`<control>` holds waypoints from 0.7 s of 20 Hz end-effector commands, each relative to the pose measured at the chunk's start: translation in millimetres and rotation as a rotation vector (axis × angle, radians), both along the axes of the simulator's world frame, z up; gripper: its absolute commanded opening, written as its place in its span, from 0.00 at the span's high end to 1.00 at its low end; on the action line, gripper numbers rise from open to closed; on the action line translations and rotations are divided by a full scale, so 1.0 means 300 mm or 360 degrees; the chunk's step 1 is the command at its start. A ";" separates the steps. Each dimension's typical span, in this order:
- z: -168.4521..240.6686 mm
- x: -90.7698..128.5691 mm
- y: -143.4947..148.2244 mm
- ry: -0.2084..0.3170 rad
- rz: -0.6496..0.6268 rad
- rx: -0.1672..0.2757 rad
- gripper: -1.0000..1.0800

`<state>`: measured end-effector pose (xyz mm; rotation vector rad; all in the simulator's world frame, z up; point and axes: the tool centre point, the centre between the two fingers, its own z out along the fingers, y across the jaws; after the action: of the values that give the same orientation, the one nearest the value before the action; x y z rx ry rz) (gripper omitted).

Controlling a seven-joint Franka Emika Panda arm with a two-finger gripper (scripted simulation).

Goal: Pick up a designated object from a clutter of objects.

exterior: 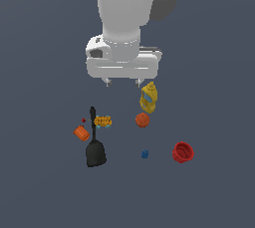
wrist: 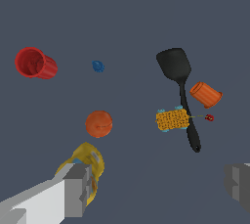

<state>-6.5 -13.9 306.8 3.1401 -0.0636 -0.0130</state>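
The designated object, a tiny dark-blue knobbly piece [exterior: 145, 154] [wrist: 98, 66], lies on the floor between the red cup [exterior: 183, 152] [wrist: 35, 63] and the black spatula [exterior: 94, 147] [wrist: 179, 88]. My gripper [exterior: 123, 82] [wrist: 158, 189] hangs open high above the clutter, nothing between its fingers [wrist: 78, 189], well away from the blue piece. The yellow bottle [exterior: 149, 97] [wrist: 87, 167] stands just beneath one finger. The orange ball [exterior: 142, 120] [wrist: 99, 123] sits beside the bottle.
An orange cylinder [exterior: 81, 133] [wrist: 206, 94], a yellow-orange bit [exterior: 102, 121] [wrist: 172, 119] and a red speck [exterior: 83, 120] [wrist: 209, 118] cluster around the spatula handle. Dark flat floor surrounds everything.
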 end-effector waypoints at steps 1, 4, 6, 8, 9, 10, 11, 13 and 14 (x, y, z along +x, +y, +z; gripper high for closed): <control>0.000 0.000 0.000 0.0000 0.0000 0.0000 0.04; 0.007 -0.002 0.004 -0.0004 0.0001 -0.0007 0.04; 0.020 -0.007 0.010 -0.0011 0.0004 -0.0019 0.04; 0.031 -0.012 0.015 -0.0017 0.0005 -0.0030 0.04; 0.034 -0.013 0.016 -0.0019 0.0006 -0.0032 0.04; 0.036 -0.014 0.016 -0.0019 0.0006 -0.0033 0.04; 0.036 -0.015 0.016 -0.0019 0.0006 -0.0033 0.04; 0.033 -0.012 0.016 -0.0018 0.0006 -0.0031 0.04; 0.030 -0.009 0.016 -0.0018 0.0006 -0.0031 0.04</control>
<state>-9.9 -9.1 316.9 3.1208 -0.0576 0.0070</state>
